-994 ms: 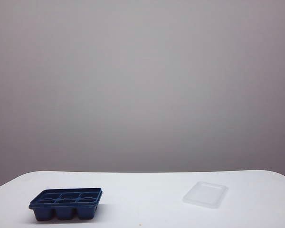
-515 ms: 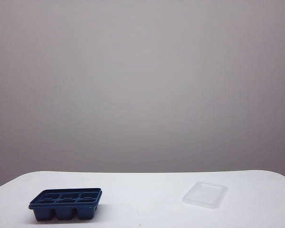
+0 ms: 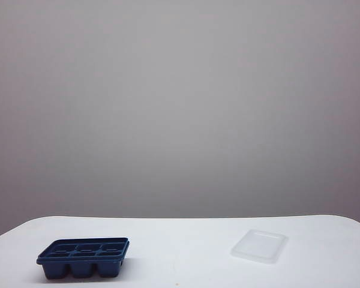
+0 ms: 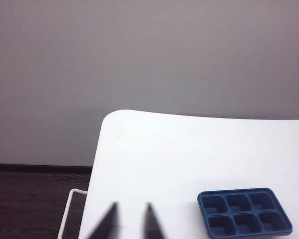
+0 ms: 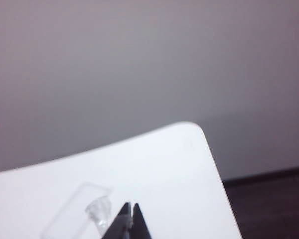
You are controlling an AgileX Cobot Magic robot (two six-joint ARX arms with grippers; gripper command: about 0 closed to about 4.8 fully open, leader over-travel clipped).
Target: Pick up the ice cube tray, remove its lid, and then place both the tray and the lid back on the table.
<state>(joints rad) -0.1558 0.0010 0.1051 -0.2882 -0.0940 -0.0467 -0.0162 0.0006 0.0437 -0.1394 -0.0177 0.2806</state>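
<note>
Left gripper (image 4: 131,211) slightly parted, level; right gripper (image 5: 130,209) closed, level.

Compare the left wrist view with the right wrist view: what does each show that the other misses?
Only the left wrist view shows the ice cube tray, uncovered, and the left hand, fingertips slightly apart and empty. Only the right wrist view shows the lid lying flat and the right hand, shut and empty. Both show the table.
</note>
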